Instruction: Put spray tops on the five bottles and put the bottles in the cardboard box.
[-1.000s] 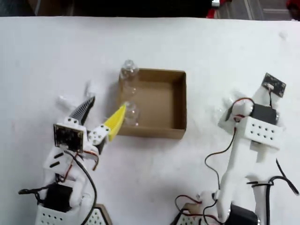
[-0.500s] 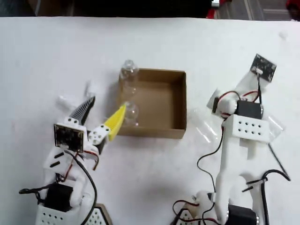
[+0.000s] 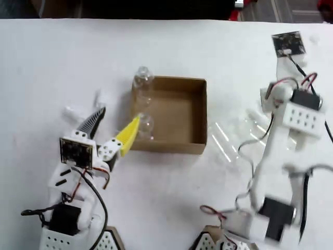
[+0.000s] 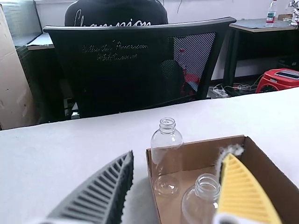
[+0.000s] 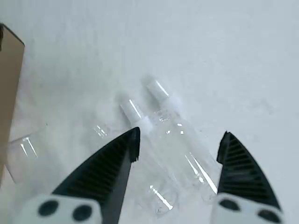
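Two topless bottles (image 4: 166, 148) stand inside cardboard box (image 3: 202, 112); left gripper (image 3: 119, 114) released, straddling box wall, likely to steady them; right gripper (image 5: 181, 135) spread over topless bottles (image 5: 187, 154) and loose spray tops lying on table (image 5: 210, 46). I read pick-up lineup.

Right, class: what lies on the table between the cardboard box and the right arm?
Clear bottles lying on their sides; the right wrist view shows two without tops and two loose white spray tops under the open right gripper.
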